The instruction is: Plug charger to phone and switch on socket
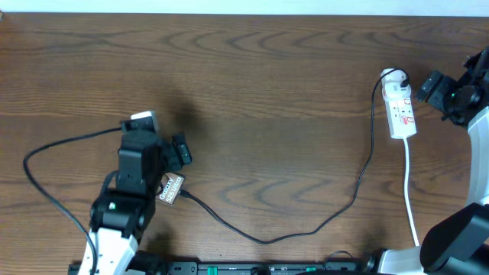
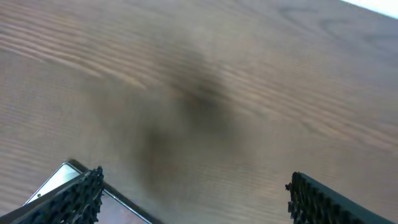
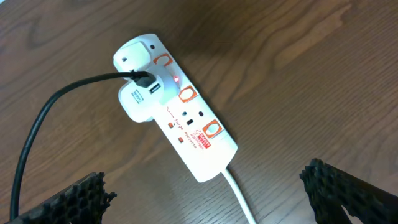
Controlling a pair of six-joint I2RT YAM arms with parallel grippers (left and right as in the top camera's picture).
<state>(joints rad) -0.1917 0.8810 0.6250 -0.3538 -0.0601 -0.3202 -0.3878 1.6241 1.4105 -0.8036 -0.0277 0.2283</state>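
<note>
A: White socket (image 3: 186, 121), far right; black charger (image 3: 93, 80) runs from it toward our left arm. Phone (image 2: 55, 183)?
B: Beneath our left gripper (image 2: 196, 196), jaws wide, empty. Right gripper (image 3: 208, 193) likewise, above the socket.
</note>
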